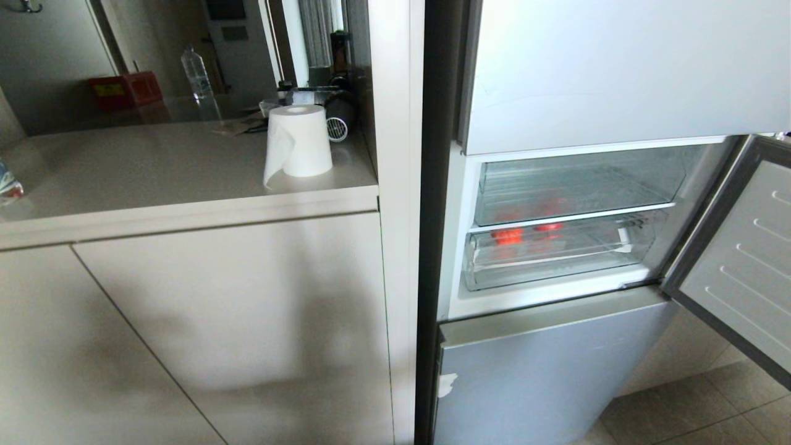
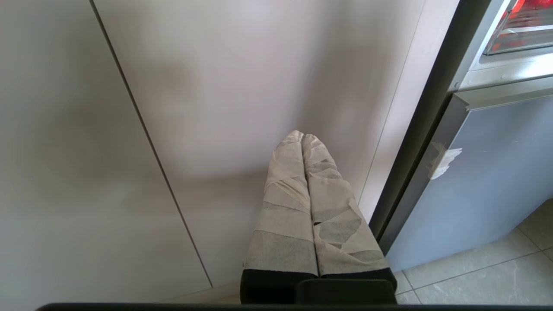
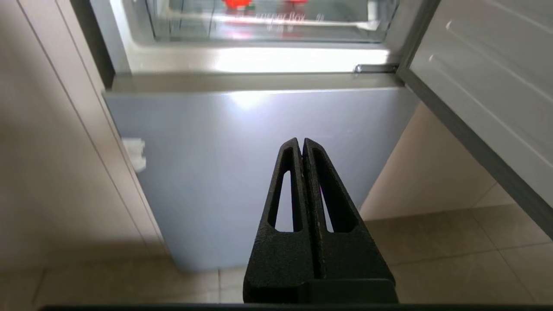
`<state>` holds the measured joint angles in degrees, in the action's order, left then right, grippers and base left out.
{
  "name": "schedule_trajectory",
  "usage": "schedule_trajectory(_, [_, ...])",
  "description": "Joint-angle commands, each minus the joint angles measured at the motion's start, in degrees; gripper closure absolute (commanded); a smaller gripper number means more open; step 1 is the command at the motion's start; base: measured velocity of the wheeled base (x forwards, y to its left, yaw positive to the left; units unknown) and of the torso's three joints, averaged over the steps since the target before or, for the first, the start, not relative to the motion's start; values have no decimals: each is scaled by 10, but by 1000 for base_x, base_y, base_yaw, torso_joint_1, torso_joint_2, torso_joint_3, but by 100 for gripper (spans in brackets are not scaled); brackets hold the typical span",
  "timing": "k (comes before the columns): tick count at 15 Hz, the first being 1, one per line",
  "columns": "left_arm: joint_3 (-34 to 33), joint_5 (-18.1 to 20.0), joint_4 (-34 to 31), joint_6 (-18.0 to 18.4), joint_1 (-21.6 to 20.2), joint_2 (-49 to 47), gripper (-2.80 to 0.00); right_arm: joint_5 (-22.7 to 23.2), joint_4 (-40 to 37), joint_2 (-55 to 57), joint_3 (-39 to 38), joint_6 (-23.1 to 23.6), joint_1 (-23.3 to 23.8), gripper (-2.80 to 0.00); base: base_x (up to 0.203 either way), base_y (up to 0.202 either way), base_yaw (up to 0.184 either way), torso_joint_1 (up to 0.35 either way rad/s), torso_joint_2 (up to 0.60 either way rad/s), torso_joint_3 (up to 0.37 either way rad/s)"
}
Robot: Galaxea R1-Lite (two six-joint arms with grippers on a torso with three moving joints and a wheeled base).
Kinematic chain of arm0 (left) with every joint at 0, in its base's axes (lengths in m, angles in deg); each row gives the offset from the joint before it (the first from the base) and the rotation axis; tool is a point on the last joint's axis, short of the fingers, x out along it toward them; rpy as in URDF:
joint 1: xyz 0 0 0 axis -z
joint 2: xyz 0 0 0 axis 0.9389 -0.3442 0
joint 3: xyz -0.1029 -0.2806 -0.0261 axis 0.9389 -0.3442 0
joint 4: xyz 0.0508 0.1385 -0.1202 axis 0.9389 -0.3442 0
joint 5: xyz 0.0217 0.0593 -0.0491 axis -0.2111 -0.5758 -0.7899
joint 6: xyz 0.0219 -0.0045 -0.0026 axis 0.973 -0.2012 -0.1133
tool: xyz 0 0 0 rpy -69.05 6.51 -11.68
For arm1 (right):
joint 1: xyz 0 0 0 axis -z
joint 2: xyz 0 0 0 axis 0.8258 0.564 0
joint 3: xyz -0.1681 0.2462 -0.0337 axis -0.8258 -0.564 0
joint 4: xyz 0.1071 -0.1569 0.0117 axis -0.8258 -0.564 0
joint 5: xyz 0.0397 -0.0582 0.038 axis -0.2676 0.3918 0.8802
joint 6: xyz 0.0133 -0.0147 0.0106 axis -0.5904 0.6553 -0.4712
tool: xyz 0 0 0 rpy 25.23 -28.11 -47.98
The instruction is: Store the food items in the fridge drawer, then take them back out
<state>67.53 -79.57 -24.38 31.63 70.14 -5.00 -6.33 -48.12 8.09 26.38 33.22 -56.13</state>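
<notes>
- Looking through the right wrist camera, I see the right gripper (image 3: pixel 302 144) with its two black fingers pressed together and nothing between them; it points at the blue-grey lower panel (image 3: pixel 259 164) of the fridge, above the tiled floor (image 3: pixel 453 242).
- The left gripper (image 2: pixel 302 137) has its taped fingers together too and holds nothing. It faces a pale cabinet door (image 2: pixel 237 86), just beside the fridge edge.
- Neither arm shows in the head view.
- The fridge door (image 1: pixel 741 259) stands open to the right.
- Behind it I see two clear drawers, one above the other. Both are pushed in.
- The lower drawer (image 1: pixel 556 259) holds two red food items (image 1: pixel 508 235) near its back, side by side; through the plastic I cannot tell their shape well.
- On the counter (image 1: pixel 154 167) to the left stands a paper roll (image 1: pixel 298 142), with a bottle (image 1: pixel 199 77) and a red box (image 1: pixel 126 89) farther back.
</notes>
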Motion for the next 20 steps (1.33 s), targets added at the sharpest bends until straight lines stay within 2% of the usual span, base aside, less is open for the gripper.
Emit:
schedule_trajectory(1, [0, 0, 0, 0, 0, -1, 0, -1, -1, -16, -1, -10, 0, 0, 0, 0, 0, 0, 0, 0])
schedule_trajectory(9, [0, 0, 0, 0, 0, -1, 0, 1, -1, -16, -1, 0, 0, 0, 0, 0, 0, 0, 0, 0])
schedule_trajectory(20, [0, 0, 0, 0, 0, -1, 0, 1, -1, -16, -1, -2, 0, 0, -1, 6, -169, 1, 2, 2])
